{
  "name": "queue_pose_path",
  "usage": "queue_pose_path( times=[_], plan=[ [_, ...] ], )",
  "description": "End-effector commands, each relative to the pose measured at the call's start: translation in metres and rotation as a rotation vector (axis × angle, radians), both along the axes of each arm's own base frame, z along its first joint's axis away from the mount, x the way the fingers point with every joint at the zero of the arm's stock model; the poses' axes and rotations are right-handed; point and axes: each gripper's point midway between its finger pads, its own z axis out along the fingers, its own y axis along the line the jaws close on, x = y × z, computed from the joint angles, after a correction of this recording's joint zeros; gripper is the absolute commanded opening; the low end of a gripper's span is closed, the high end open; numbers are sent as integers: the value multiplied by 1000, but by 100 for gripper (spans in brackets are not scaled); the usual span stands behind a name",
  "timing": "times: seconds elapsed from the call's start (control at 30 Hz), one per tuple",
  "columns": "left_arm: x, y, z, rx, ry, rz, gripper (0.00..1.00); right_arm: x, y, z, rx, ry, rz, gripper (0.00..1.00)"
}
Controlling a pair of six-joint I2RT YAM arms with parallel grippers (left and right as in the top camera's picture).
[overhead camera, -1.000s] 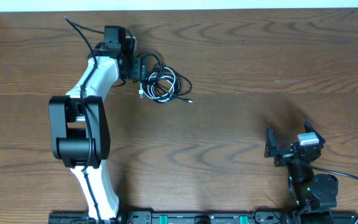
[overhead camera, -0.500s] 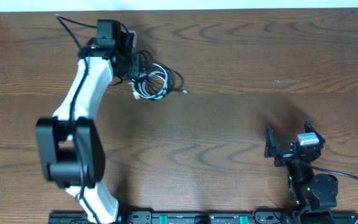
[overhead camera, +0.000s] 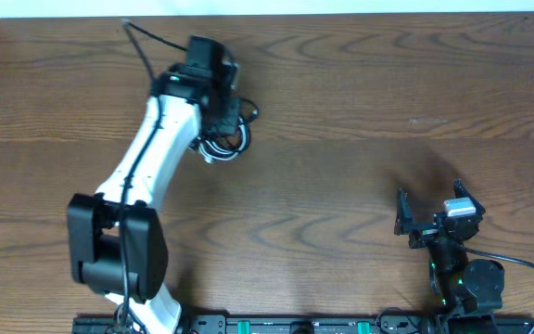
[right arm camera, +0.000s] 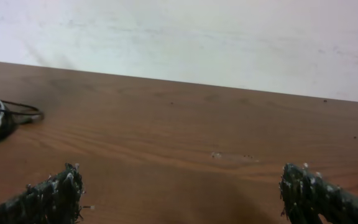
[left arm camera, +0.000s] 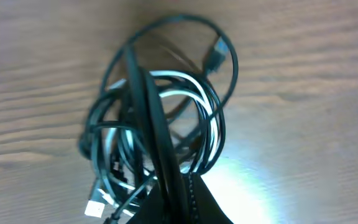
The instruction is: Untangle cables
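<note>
The cables [overhead camera: 226,141] are a bunched tangle of thin black and white loops near the back of the table, left of centre. My left gripper [overhead camera: 219,115] sits over the bundle's top, shut on black strands of it. In the left wrist view the black cord [left arm camera: 231,59] loops wide around the white cord [left arm camera: 169,77], and both run down into the shut jaws of the left gripper [left arm camera: 176,204]. A white plug [left arm camera: 94,206] and a black plug [left arm camera: 214,54] stick out. My right gripper [overhead camera: 438,219] stands open and apart at the front right, with nothing between the fingers of the gripper [right arm camera: 182,190].
The wooden table [overhead camera: 360,111] stretches between the two arms. A white wall [right arm camera: 197,37] rises behind its far edge. The left arm's own thick black wire [overhead camera: 142,39] trails towards the back edge.
My left gripper has shut on the cable bundle and moved up and right. The loops have pulled into a tighter bunch. The right arm has not moved.
</note>
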Motion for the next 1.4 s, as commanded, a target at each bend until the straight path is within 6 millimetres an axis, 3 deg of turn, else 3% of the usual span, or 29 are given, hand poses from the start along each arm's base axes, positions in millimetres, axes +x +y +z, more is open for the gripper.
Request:
queue_pose_path(
  times=[0.0,0.2,0.4,0.5,0.57,0.63,0.77,0.97,1.13,1.37],
  plan=[
    [-12,-17,-37,11,89,34,8,0,-1,-1,6,2,-6,99],
    [-32,-53,-91,45,204,-17,8,0,-1,-1,6,2,-6,99],
    [-49,-79,-121,76,254,-90,11,0,-1,-1,5,2,-6,99],
    [-54,-84,-130,87,271,-107,27,0,-1,-1,6,2,-6,99],
    [-55,-86,-131,88,272,-111,31,0,-1,-1,6,2,-7,99],
    [-55,-86,-129,84,273,-113,43,0,-1,-1,5,2,-7,99],
    [-59,-84,-114,88,286,-116,51,0,-1,-1,6,2,-7,99],
    [-53,-84,-50,39,182,-112,52,0,-1,-1,6,2,-6,99],
    [-59,-82,1,1,93,-121,64,0,-1,-1,5,2,-6,99],
    [-68,-70,33,23,36,-145,69,0,-1,-1,6,2,-7,99]
  ],
)
